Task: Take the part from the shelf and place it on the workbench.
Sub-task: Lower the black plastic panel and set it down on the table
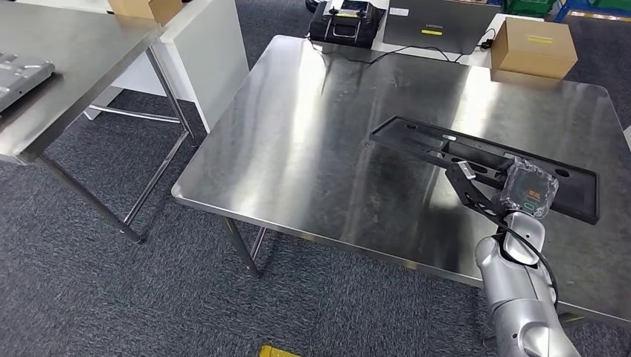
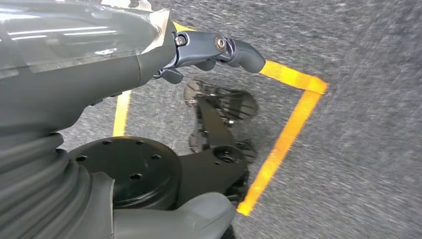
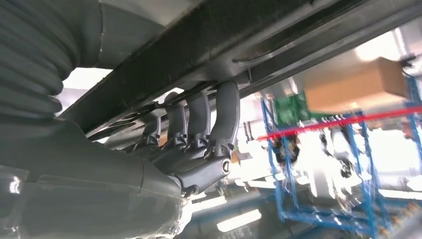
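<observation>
The long black flat frame-shaped part is held by the right hand over the right side of the bare stainless-steel surface; whether it touches the steel cannot be told. In the right wrist view the dark grey fingers hook up around the edge of the part, gripping it. The silver right arm comes in from the near edge of the surface.

The left hand hangs over grey carpet floor marked with yellow tape lines; its fingers are bent at the tips and hold nothing, though how far they are closed cannot be told.

Beyond the part, at the far right corner of the surface, stands a brown cardboard box. A black device sits beyond the far edge. Well left of the surface stands a second grey metal table.
</observation>
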Action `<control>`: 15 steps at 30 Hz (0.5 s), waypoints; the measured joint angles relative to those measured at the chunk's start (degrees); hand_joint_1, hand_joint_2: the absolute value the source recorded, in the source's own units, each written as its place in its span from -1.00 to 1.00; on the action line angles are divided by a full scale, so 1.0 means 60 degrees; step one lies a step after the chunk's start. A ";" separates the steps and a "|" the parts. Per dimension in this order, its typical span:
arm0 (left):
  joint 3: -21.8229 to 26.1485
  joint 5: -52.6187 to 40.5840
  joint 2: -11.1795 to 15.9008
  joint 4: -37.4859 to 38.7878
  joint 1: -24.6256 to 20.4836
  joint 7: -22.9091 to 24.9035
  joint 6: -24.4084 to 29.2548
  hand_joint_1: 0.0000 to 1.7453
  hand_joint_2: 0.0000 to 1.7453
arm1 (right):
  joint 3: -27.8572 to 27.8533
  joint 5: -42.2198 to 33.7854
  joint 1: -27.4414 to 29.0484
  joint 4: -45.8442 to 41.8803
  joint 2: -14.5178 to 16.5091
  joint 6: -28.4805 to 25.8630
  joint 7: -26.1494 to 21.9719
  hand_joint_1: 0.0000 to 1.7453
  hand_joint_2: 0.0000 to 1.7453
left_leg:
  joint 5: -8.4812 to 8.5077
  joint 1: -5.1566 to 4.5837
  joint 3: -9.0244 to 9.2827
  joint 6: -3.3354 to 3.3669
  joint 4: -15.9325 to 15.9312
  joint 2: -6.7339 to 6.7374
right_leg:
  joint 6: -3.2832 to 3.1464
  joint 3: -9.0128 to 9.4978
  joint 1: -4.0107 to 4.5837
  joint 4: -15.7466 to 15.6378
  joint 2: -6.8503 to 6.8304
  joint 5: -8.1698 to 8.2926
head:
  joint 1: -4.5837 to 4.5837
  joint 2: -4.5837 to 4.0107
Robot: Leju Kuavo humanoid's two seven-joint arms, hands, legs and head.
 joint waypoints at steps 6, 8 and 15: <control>-0.0008 0.0099 0.0000 -0.0002 -0.0002 0.0520 0.0370 -1.00 1.00 | -0.0070 0.0002 -0.0089 0.0140 0.0052 -0.0048 -0.0036 1.00 1.00 | -0.0003 0.0013 0.0052 0.0092 -0.0117 0.0026 | -0.0109 -0.0031 0.0037 0.0002 0.0052 -0.0045 | -0.0022 0.0000; -0.0007 0.0162 0.0000 -0.0002 -0.0003 0.0522 0.0380 -1.00 1.00 | -0.0082 -0.0005 -0.0123 0.0221 0.0067 -0.0082 -0.0073 1.00 1.00 | -0.0008 0.0019 0.0058 0.0082 -0.0138 0.0030 | -0.0134 -0.0031 0.0050 0.0003 0.0055 -0.0057 | -0.0022 0.0000; -0.0007 0.0319 -0.0025 -0.0002 -0.0002 0.0425 0.0392 -1.00 1.00 | -0.0334 -0.0060 -0.0269 0.0635 0.0185 -0.0175 -0.0340 1.00 1.00 | 0.0007 0.0029 0.0059 -0.0110 -0.0153 0.0033 | -0.0158 -0.0026 0.0072 0.0011 0.0052 -0.0061 | -0.0016 0.0000</control>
